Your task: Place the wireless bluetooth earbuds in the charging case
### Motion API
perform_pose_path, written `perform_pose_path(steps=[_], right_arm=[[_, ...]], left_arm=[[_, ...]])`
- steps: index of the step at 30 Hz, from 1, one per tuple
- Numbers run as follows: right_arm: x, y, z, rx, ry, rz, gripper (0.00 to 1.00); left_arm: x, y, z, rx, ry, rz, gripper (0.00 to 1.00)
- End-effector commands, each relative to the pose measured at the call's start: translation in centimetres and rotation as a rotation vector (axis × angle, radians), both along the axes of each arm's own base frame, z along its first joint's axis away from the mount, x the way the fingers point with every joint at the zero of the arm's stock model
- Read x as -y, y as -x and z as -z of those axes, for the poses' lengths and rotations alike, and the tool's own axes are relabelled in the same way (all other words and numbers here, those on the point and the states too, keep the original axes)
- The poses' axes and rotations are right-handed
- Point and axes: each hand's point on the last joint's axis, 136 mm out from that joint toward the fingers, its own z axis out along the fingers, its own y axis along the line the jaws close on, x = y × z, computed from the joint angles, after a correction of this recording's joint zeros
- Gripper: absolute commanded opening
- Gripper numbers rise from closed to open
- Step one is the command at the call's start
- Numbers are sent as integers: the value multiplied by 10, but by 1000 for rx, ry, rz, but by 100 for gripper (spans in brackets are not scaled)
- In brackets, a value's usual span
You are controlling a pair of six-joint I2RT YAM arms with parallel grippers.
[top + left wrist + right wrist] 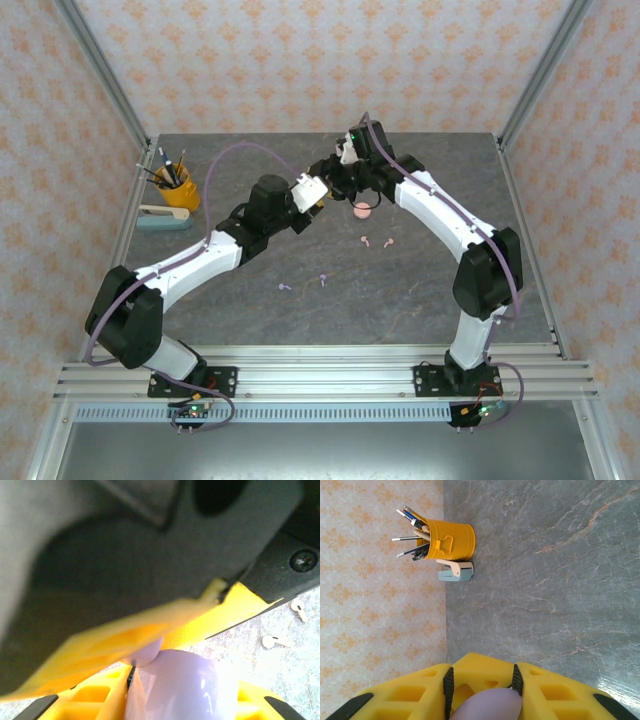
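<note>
**End effectors share one case**

Both the left end effector (177, 705) and the right end effector (482, 682) pinch the lilac case (186, 677). At six o'clock, pink earbuds (366, 241) and purple earbuds (323, 279) lie on the counter (420, 300), apart from it.

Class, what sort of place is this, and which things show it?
Probably a robot test booth dressed as a desk: aluminium frame posts, wallpapered walls, a yellow pen pot beside a stapler.

Pen cup (176, 188): stood upper left on the surface (420, 310).
Stapler (163, 218): lay just before it.
Earbuds (366, 241): lay mid-surface in two pairs.
Case (180, 685): sat between left gripper (177, 702) and right gripper (482, 692).
</note>
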Motion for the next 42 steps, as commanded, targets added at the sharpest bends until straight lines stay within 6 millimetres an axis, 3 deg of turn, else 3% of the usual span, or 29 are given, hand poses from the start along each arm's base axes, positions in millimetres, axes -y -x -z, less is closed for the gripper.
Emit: perform_pose_path(steps=[1, 11, 19, 25, 31, 42], right_arm=[[-7, 21, -17, -7, -13, -54, 37], [-8, 15, -27, 9, -16, -35, 47], [-8, 12, -23, 4, -12, -24, 47], [-8, 7, -29, 15, -30, -2, 60], [1, -5, -43, 35, -79, 48, 64], [32, -23, -88, 109, -195, 135, 69]], left_arm=[[-11, -7, -21, 64, 47, -63, 28], [-13, -3, -18, 62, 56, -63, 24], [-14, -1, -10, 48, 52, -62, 21], [-15, 2, -5, 39, 51, -65, 21], [-17, 4, 1, 25, 51, -68, 21], [-18, 5, 7, 16, 65, -74, 21]])
